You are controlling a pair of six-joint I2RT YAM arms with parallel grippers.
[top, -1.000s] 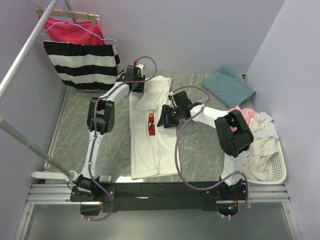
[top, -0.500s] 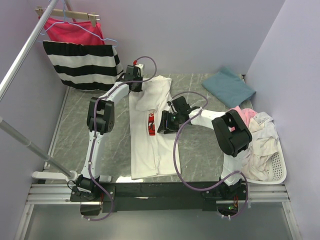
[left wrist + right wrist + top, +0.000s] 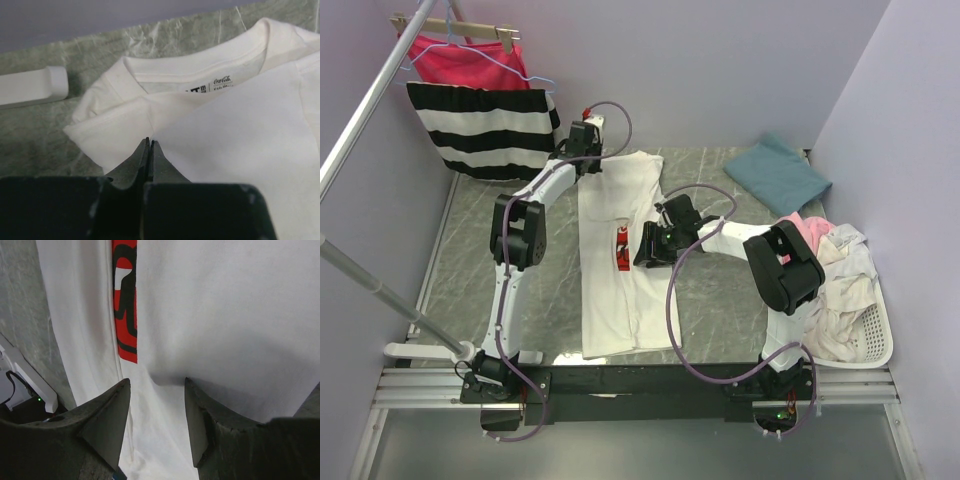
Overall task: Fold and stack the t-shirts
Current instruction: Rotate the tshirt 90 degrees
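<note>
A white t-shirt (image 3: 610, 290) with a red square logo (image 3: 622, 248) lies lengthwise on the table, its sides folded in. My left gripper (image 3: 588, 170) is at its back left corner. In the left wrist view the jaws (image 3: 149, 141) are shut on a pinch of the shoulder cloth (image 3: 115, 130), just short of the collar (image 3: 200, 65). My right gripper (image 3: 642, 250) rests on the shirt's middle. Its fingers (image 3: 156, 382) stand open on the white cloth (image 3: 225, 315), beside the logo (image 3: 125, 305). A folded teal t-shirt (image 3: 778, 172) lies at the back right.
A white basket (image 3: 875, 340) at the right holds a heap of pale and pink t-shirts (image 3: 830, 270). A striped garment (image 3: 485, 130) and a red-pink one (image 3: 460, 60) hang from a rail (image 3: 370, 110) at the back left. A white bar (image 3: 30, 86) lies left of the collar.
My left gripper has closed on the shirt's shoulder and drawn toward the back, flattening the loose fold there. The right gripper has slid slightly toward the front, still open.
</note>
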